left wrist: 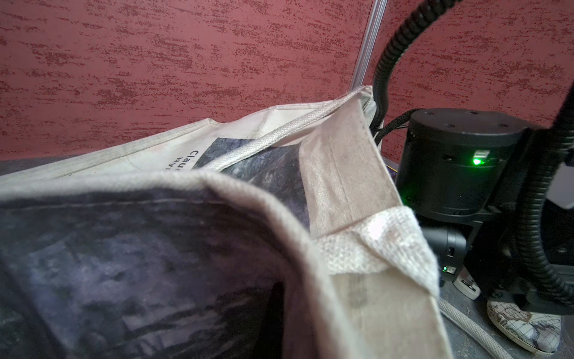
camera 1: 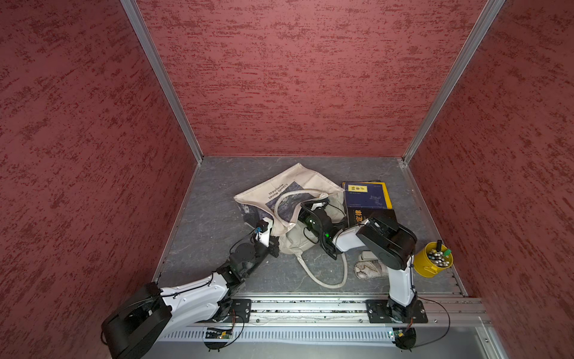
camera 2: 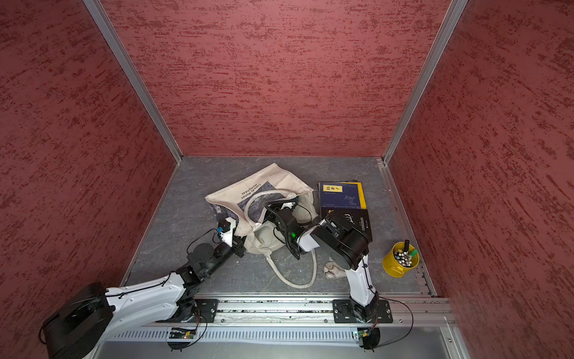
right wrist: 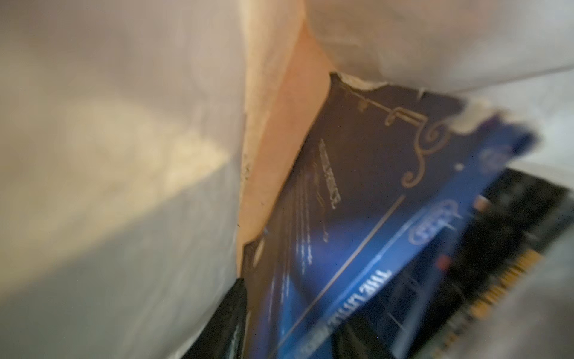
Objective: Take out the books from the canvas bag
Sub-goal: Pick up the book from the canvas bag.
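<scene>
Canvas bag [camera 1: 292, 183]: slumped around the middle of the grey tabletop [camera 1: 217, 223], bottom toward the far edge and mouth toward the near edge. One loop handle [camera 1: 326, 281] trails over the surface toward the near edge.

Left gripper [camera 1: 274, 248]: closed tight on the bag's mouth hem, on the side facing the left edge. In the left wrist view the raised hem [left wrist: 279, 217] fills the foreground and hides the fingers.

Right gripper [camera 1: 313, 205]: pushed in through the bag's mouth, its tips under the cloth. Its jaws stand part open; from here I cannot tell whether they hold anything.

Books still inside: the right wrist view looks down between the cloth walls at a blue paperback [right wrist: 357, 223] close ahead of the right gripper. It lies over a black book with yellow marks [right wrist: 503, 248]. The picture is blurred, and I cannot tell whether the gripper touches either one.

Books already out: a dark blue book with a yellow label [camera 1: 366, 194] lies just beside the bag, toward the far right corner, with a yellow cover edge [camera 1: 386, 194] showing under it. A black book with orange lettering [camera 1: 360, 217] lies next to it on the near side, partly under the right arm.

Other things: a white patterned pouch [camera 1: 371, 267] lies near the near edge, and a yellow bucket of pens [camera 1: 433, 259] stands by the right edge.
</scene>
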Robot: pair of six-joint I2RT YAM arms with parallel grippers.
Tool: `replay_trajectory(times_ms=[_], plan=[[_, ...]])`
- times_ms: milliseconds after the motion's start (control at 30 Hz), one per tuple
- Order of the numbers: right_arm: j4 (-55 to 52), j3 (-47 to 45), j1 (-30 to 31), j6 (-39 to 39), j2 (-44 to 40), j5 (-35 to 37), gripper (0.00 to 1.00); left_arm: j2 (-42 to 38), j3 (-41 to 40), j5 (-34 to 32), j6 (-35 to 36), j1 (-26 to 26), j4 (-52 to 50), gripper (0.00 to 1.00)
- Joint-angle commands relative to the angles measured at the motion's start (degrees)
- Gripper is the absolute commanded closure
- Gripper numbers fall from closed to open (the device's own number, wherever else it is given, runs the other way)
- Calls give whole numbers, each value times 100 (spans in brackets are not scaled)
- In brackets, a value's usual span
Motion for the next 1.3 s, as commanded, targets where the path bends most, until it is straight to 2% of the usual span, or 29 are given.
replay_trajectory(times_ms=[0, 167, 500, 533, 600, 667, 900, 1267], plan=[[-325, 319, -38, 204, 151, 146, 55, -9, -33, 135, -40, 18, 8, 100], [-509, 543, -59, 507, 292, 169, 53, 121, -4, 219, -54, 19, 78, 100], [-730, 856, -80, 748, 477, 275, 59, 125, -1, 224, -37, 30, 78, 99], [-704, 910, -105, 748, 516, 228, 60, 122, -5, 223, -33, 32, 85, 100], [-658, 1010, -190, 752, 584, -18, 74, 108, 1, 170, -29, 33, 78, 100], [-633, 1051, -214, 638, 532, -124, 79, 73, -12, 89, -16, 46, 61, 100], [-917, 706, -208, 81, -193, -92, 100, -164, -28, -477, -113, 175, -152, 98], [-1446, -380, -196, -639, -1818, -157, 100, -557, -6, -1134, -362, 412, -633, 95]])
